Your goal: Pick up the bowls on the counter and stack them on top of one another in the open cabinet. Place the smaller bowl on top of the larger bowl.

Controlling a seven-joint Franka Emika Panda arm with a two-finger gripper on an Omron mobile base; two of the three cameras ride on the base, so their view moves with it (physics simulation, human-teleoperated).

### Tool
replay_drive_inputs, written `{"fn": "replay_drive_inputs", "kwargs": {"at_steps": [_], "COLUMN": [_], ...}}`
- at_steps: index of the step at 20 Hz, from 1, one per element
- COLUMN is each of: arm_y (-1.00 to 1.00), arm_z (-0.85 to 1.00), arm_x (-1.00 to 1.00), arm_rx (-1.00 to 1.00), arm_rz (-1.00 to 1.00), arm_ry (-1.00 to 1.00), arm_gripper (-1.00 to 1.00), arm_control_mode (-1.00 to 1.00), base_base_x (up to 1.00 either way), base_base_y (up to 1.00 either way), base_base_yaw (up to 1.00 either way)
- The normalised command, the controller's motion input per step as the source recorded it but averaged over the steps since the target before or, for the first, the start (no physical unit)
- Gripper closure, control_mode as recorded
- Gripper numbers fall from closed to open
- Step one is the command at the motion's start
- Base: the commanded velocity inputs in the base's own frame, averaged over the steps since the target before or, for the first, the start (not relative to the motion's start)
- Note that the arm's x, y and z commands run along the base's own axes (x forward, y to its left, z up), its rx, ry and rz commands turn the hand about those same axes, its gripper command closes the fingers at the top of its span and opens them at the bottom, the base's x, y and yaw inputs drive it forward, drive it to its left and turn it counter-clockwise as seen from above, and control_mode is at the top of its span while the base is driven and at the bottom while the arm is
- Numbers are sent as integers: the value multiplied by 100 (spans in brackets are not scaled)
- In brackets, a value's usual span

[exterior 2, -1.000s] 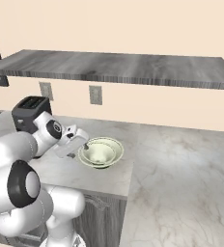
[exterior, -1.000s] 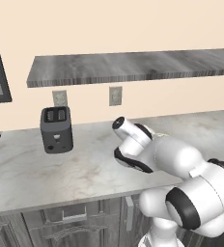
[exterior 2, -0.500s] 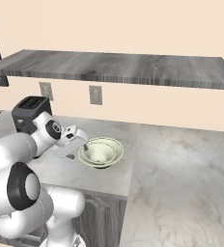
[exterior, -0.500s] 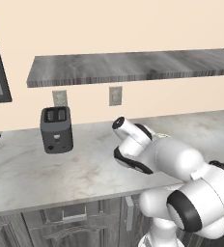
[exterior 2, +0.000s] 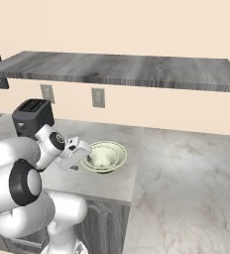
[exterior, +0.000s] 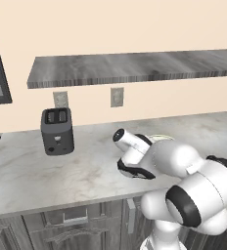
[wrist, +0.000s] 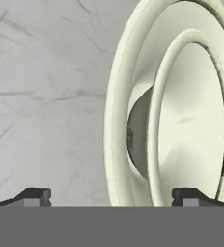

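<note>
Bowls: smaller bowl [exterior 2: 101, 157] nested inside larger bowl [exterior 2: 116, 151], both cream-green, sitting together on the pale marbled counter [exterior 2: 186, 168] at about mid-depth, below the dark streaked open cabinet [exterior 2: 137, 72]. Gripper [exterior 2: 86, 159] low at the near rim of the larger bowl, jaws spread to full width and holding nothing; in the hand view one fingertip [wrist: 34, 197] stands over bare counter, the other before the bowls. Toaster [exterior: 57, 131] dark, well to the left against the wall.
</note>
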Motion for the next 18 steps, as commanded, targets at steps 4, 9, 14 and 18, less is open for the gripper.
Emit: {"fn": "replay_drive_inputs", "kwargs": {"at_steps": [4, 9, 14, 18], "arm_y": [0, 0, 0, 0], "arm_z": [0, 0, -10, -5], "arm_x": [5, 5, 10, 8], "arm_rx": [0, 0, 0, 0], "arm_rz": [0, 0, 0, 0], "arm_ry": [0, 0, -2, -2], "arm_gripper": [100, 100, 100, 100], "arm_control_mode": [-100, -100, -100, -100], "base_base_x": [0, 0, 0, 0], "base_base_y": [0, 0, 0, 0], "base_base_yaw": [0, 0, 0, 0]}}
